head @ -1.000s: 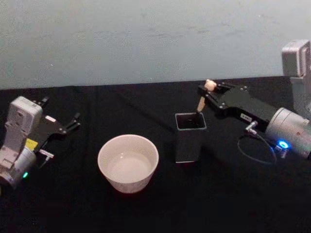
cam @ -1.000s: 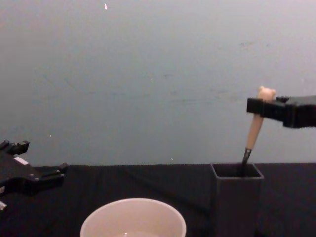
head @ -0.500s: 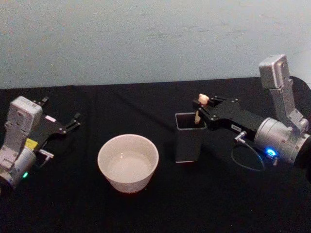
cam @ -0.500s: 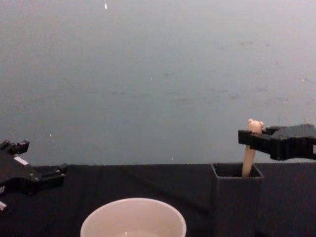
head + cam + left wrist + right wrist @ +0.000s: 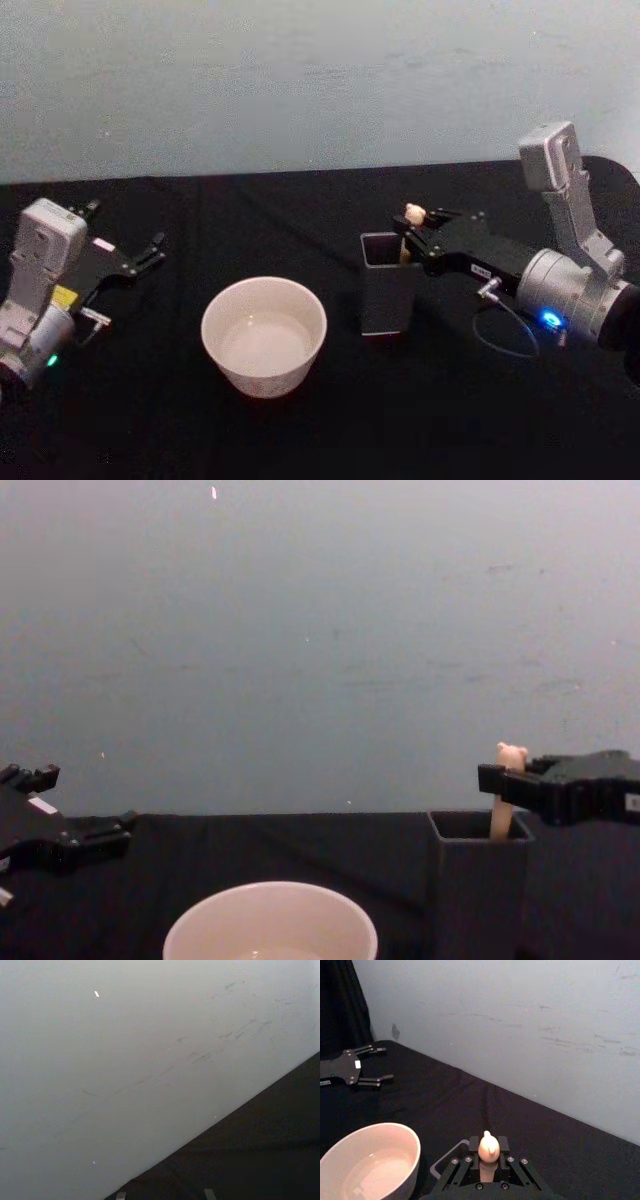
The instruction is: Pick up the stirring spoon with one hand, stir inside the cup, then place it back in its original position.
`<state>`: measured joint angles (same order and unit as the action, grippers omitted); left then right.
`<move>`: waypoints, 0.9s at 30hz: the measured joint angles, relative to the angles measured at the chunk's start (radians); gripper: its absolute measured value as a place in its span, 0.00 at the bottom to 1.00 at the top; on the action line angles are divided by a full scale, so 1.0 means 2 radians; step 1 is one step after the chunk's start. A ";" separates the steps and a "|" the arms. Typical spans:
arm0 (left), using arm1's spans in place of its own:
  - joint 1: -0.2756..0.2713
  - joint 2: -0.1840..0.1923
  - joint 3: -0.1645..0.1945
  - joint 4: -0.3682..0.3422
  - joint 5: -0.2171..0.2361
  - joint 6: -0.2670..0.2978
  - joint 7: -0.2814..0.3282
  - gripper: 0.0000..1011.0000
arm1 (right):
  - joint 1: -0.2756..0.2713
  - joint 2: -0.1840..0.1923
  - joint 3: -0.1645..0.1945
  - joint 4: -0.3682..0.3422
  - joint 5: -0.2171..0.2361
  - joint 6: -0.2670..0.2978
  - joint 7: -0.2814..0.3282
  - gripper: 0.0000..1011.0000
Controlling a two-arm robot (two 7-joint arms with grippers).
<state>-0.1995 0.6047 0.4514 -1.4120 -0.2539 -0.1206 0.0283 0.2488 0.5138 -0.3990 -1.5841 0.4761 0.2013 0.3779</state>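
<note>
Handling: the stirring spoon [image 5: 508, 780] looks light, stiff and slim — likely easy to tilt or let slip if pinched loosely; the metal bowl end would be slippery.
Where to hold: high on the pale handle just under the bear head, which is where it is pinched now; that leaves the length below free to slide down the holder.
Spoon, look: beige handle topped by a small bear head [image 5: 488, 1146]; its lower part is hidden inside the holder.
Spoon, place: standing nearly upright in the dark grey square holder [image 5: 388, 288], only the handle top above the rim.
Right claw [image 5: 415, 228]: clamped on the spoon handle just below the bear head, directly over the holder's mouth.
Left claw [image 5: 150, 252]: parked well apart at the left of the worktop [image 5: 300, 430], its fingers spread and holding nothing.
Cup [image 5: 264, 335]: wide, cream-white, thin-rimmed — sitting near the holder on its left, not touching it.
Step, as judged: the spoon appears set back home; release remains.
</note>
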 joint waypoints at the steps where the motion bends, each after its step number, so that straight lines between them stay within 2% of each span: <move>1: 0.000 0.000 0.000 0.000 0.000 0.000 0.000 0.99 | 0.000 0.000 0.000 0.000 -0.001 0.001 0.001 0.21; 27: 0.000 0.000 0.000 0.000 0.000 0.000 0.000 0.99 | -0.003 -0.006 0.005 0.003 -0.015 0.010 0.001 0.21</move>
<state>-0.1996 0.6047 0.4514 -1.4120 -0.2539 -0.1206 0.0283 0.2419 0.5022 -0.3897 -1.5783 0.4470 0.2212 0.3799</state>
